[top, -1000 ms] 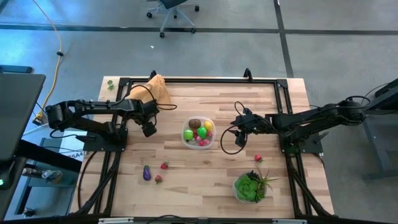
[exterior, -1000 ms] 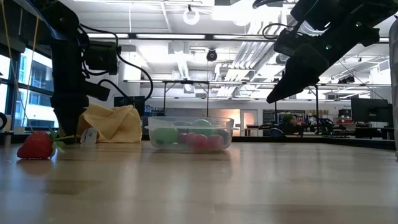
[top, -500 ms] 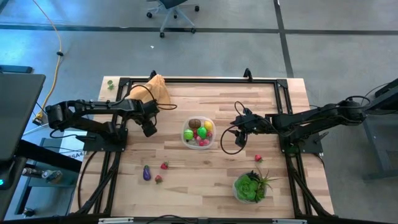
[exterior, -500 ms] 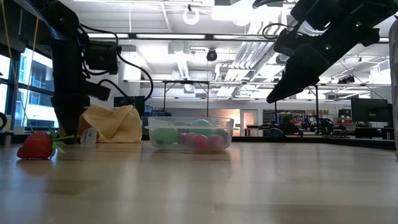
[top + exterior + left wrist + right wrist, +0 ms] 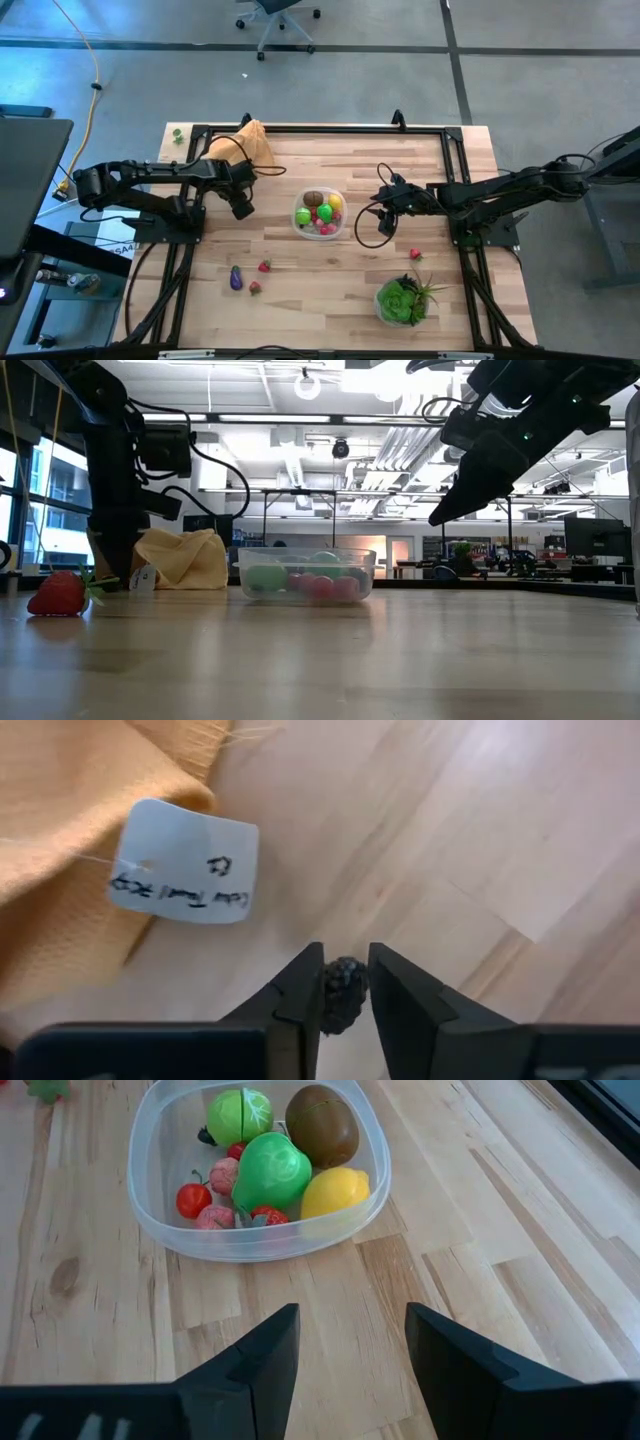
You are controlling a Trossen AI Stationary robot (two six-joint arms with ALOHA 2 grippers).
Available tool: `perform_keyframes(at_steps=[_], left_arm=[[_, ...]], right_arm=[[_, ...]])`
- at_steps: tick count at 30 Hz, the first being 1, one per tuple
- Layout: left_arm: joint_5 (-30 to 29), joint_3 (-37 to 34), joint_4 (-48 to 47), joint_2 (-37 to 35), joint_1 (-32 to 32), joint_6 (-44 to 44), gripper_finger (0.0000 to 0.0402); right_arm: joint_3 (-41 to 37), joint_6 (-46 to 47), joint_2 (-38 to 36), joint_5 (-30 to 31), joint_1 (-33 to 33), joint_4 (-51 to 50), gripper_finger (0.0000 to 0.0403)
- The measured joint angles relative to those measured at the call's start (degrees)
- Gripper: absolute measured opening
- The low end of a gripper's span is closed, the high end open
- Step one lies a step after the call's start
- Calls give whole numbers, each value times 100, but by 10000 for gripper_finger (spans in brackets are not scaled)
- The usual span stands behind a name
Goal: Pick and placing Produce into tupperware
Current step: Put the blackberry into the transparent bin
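My left gripper (image 5: 345,982) pinches a small dark berry (image 5: 343,994) on the table just beside the orange cloth (image 5: 255,146). Tupperware (image 5: 319,212) mid-table, holding produce. My right gripper (image 5: 348,1338) hovers near it, fingers apart, empty.

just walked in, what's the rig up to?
Sorting toy produce into the tupperware, which already holds several pieces, including a lemon and a kiwi. The left pincer, down by the orange cloth, has a small dark berry pinched between its fingers. The right pincer waits open, just off the container. An eggplant and strawberries are among the pieces on the table.
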Motion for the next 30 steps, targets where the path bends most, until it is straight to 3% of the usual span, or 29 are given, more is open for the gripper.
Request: perform_keyframes(at_steps=[8,19,30], left_arm=[[-23,0,21,0,0,18,59],[-247,0,-160,0,-2,-115,159],[-285,0,-406,0,0,-204,226]], right_arm=[[0,-1,0,-2,1,0,176],[0,1,0,0,0,0,176],[0,-1,1,-2,0,-1,176]])
